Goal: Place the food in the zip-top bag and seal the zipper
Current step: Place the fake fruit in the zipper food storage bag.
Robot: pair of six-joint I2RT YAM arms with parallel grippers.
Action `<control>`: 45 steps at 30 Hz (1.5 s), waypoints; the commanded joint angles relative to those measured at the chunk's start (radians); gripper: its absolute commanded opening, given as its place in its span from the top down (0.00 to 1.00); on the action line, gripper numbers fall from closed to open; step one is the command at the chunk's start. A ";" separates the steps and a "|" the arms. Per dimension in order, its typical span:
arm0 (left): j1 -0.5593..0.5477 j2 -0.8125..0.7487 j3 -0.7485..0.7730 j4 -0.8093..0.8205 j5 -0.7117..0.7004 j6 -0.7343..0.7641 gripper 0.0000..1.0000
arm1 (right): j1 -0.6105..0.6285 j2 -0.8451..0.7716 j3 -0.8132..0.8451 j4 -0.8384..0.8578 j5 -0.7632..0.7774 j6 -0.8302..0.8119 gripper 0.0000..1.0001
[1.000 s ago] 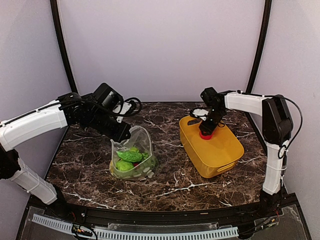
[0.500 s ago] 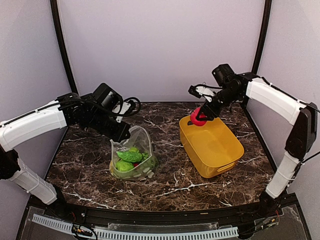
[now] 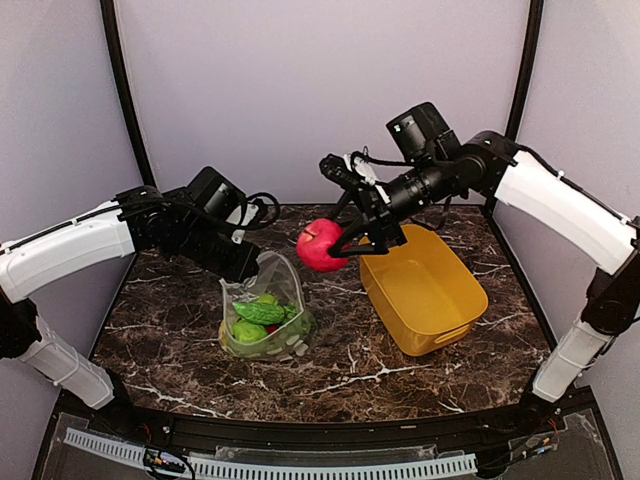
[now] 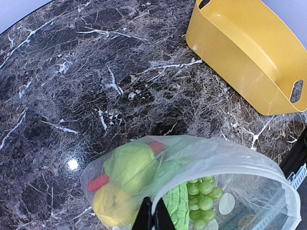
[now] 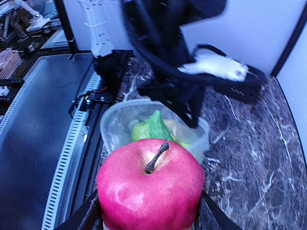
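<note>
The clear zip-top bag (image 3: 268, 318) stands open on the marble table, and my left gripper (image 3: 243, 268) is shut on its rim. In the left wrist view the black fingertips (image 4: 153, 218) pinch the pale zipper strip (image 4: 216, 165). Food shows inside the bag: a green apple (image 4: 129, 165), a yellow lemon (image 4: 112, 206), green grapes (image 4: 204, 191) and a cucumber (image 4: 178, 207). My right gripper (image 3: 328, 245) hangs in the air just right of the bag's mouth. It is shut on a red apple (image 5: 151, 187), stem up, with the bag (image 5: 120, 124) below and beyond it.
The yellow basket (image 3: 400, 320) sits right of the bag, and its inside shows no food. Its wall with a handle slot is in the left wrist view (image 4: 240, 62). Dark frame posts stand at the back corners.
My right gripper has lifted the red apple out of the yellow basket and carried it up and left, close to the bag's mouth. The left arm and the bag have stayed still.
</note>
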 commanded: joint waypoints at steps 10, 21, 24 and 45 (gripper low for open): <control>-0.003 -0.052 0.024 -0.036 -0.011 -0.045 0.99 | 0.283 0.088 0.093 0.060 0.054 -0.035 0.50; -0.003 -0.093 0.020 -0.029 0.021 -0.051 0.99 | 0.364 0.192 0.054 0.188 0.382 -0.151 0.48; -0.003 -0.113 0.003 -0.023 0.018 -0.050 0.99 | 0.365 0.199 0.034 0.202 0.437 -0.148 0.45; -0.003 -0.129 -0.038 -0.006 0.011 -0.044 0.99 | 0.514 0.230 0.047 0.000 0.512 -0.234 0.27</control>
